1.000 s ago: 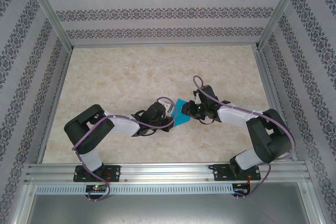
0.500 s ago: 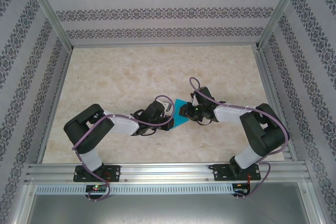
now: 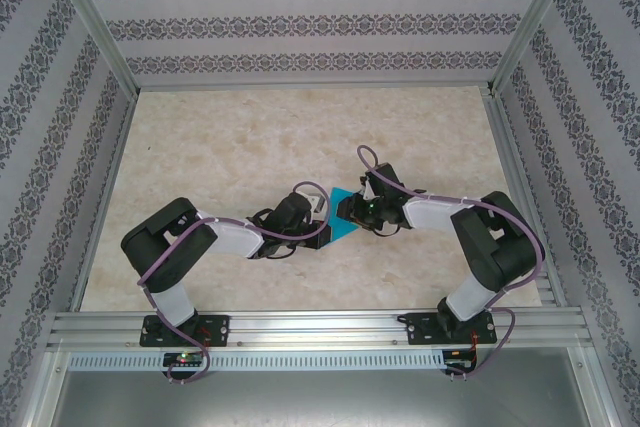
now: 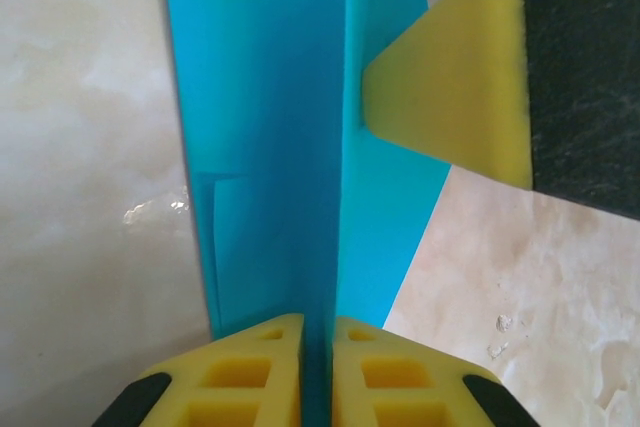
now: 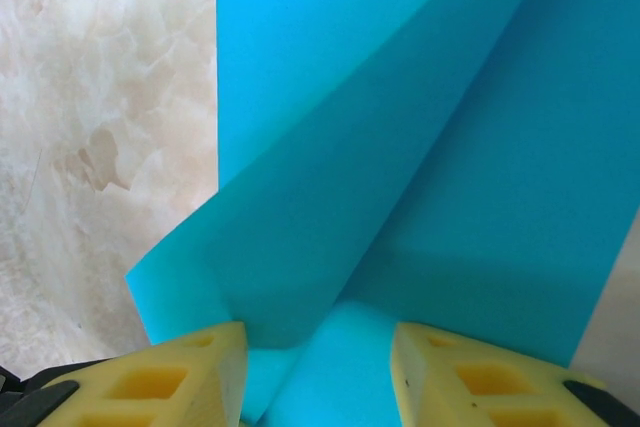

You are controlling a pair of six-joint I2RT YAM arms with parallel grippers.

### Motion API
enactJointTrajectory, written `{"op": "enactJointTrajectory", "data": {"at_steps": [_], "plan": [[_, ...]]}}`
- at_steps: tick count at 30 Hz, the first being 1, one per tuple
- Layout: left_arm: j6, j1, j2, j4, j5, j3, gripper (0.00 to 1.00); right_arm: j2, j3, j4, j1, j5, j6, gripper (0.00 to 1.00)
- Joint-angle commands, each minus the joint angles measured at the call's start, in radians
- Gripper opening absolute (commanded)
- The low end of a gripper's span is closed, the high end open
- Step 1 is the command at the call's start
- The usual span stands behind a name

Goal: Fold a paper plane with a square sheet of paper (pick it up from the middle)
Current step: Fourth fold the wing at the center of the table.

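The teal-blue sheet of paper [image 3: 346, 230] sits partly folded near the middle of the desk [image 3: 250, 137]. The left arm [image 3: 230, 239] comes at it from the left and the right arm [image 3: 430, 215] from the right, so both wrists crowd close over the sheet. In the left wrist view the left jaws are closed on the sheet [image 4: 270, 97]. Their yellow pads [image 4: 250, 372] are pressed together on an upright crease that runs straight away from them, and a long straight edge of the sheet lies just left of that crease. A yellow pad of the right arm [image 4: 450, 77] touches the flap right of the crease. In the right wrist view the right jaws stand wide and grip nothing, one pad [image 5: 190, 372] at each side of the sheet's near edge, where a slanted flap [image 5: 330, 217] overlaps the layer below. Beyond the sheet and to both its sides the desk lies bare up to the patterned walls [image 3: 300, 17]
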Motion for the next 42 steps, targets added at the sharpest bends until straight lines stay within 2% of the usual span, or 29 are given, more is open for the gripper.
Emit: {"op": "enactJointTrajectory", "data": {"at_steps": [1, 6, 12, 18, 22, 26, 42], "plan": [[0.033, 0.021, -0.039, 0.008, 0.003, -0.017, 0.17, 0.042, 0.015, -0.081, 0.011, 0.069, -0.002, 0.46], [0.041, 0.024, -0.098, -0.044, -0.021, -0.019, 0.22, 0.073, 0.040, -0.153, 0.016, 0.120, 0.001, 0.48], [0.036, 0.032, -0.156, -0.074, -0.052, -0.033, 0.24, 0.112, 0.070, -0.240, 0.025, 0.180, 0.023, 0.50], [0.012, 0.032, -0.142, -0.020, 0.000, -0.029, 0.24, 0.138, 0.087, -0.301, 0.035, 0.216, 0.057, 0.50], [0.008, 0.032, -0.109, 0.009, 0.042, -0.010, 0.18, 0.149, 0.092, -0.323, 0.038, 0.225, 0.067, 0.50], [0.010, 0.031, -0.094, 0.006, 0.039, 0.005, 0.11, 0.162, 0.105, -0.346, 0.043, 0.226, 0.057, 0.48], [0.013, 0.032, -0.022, -0.072, 0.015, 0.042, 0.07, 0.224, 0.163, -0.422, 0.060, 0.242, 0.015, 0.48]]}}
